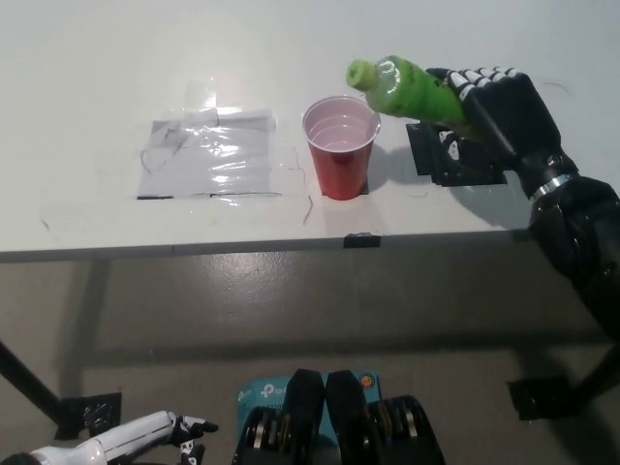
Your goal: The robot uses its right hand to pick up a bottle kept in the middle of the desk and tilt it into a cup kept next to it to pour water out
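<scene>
black right hand (499,107), fingers wrapped round glossy green bottle (407,89), tilted over ribbed red cup (341,147).

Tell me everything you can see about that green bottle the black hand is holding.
The green bottle looks like clear plastic tinted bright green, with a lighter green cap still on its neck. It is lifted off the desk and tipped almost flat, cap end pointing left and sitting just above the far right rim of the red cup. The robot's black right hand wraps its lower half, hiding the base. Nothing else touches it, and no stream of liquid can be seen leaving it.
</scene>
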